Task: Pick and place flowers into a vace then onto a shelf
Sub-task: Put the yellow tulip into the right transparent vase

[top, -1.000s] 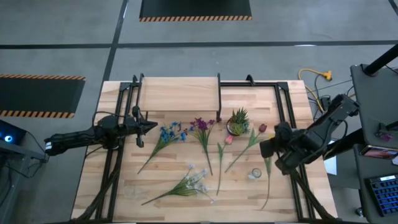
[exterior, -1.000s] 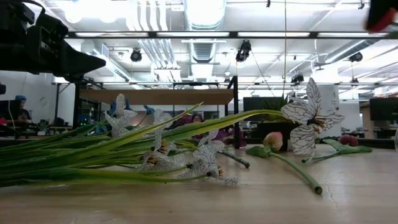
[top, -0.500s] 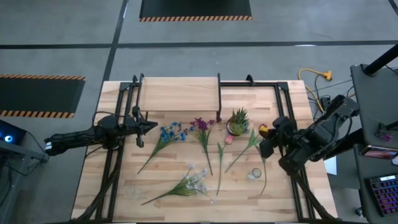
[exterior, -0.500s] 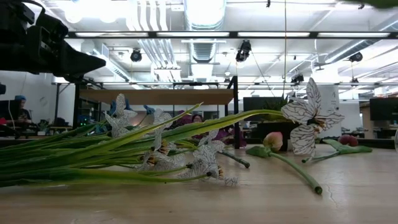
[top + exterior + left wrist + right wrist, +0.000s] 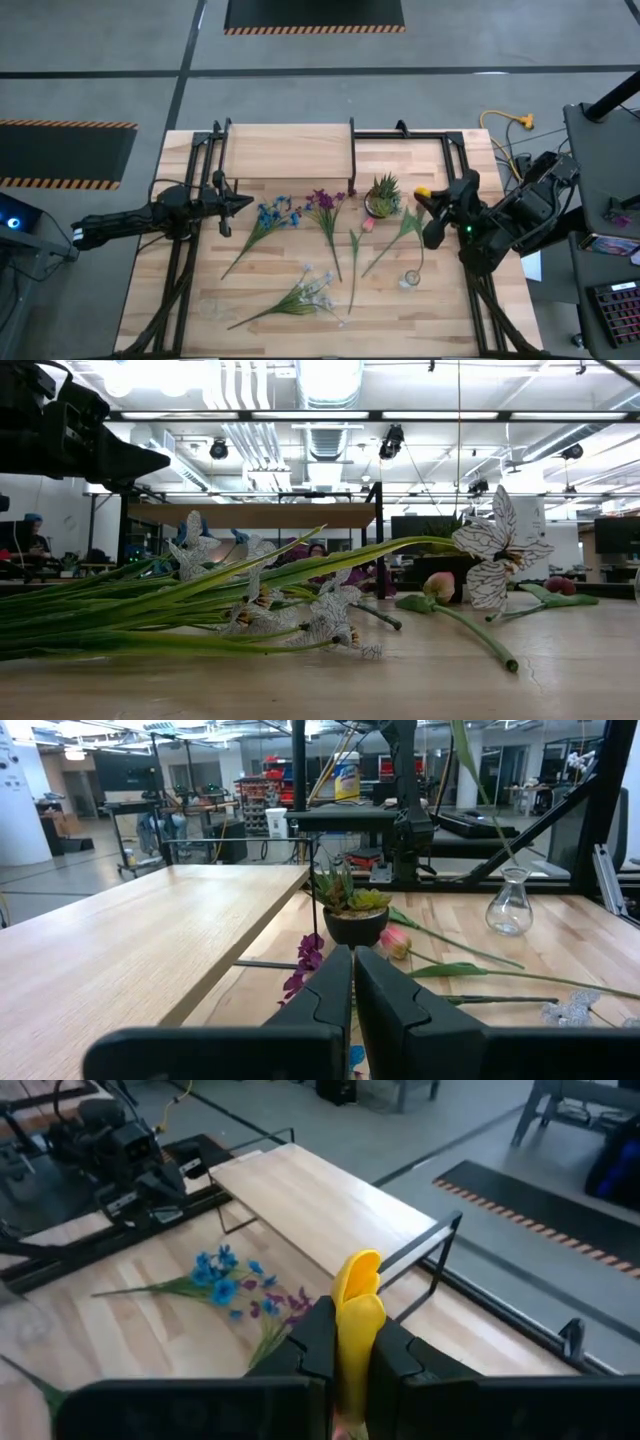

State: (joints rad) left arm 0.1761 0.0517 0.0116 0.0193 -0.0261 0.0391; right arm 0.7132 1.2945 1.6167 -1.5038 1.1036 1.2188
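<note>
Flowers: 1 yellow-bloomed stem (image 5: 357, 1305) sits pinched in the right pincer (image 5: 348, 1342), lifted above the worktop (image 5: 300, 265); left pincer (image 5: 352, 982) waits pressed together.

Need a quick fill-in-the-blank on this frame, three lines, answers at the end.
1. The right gripper is shut on a flower with a ____ bloom.
2. The left gripper is shut and holds ____.
3. The small glass vase standing on the table holds ____ flowers.

Answers: yellow; nothing; no

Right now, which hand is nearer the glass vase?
Right. The right hand, shut on the yellow flower, hangs just beyond the vase; the left hand waits far across the table.
</note>
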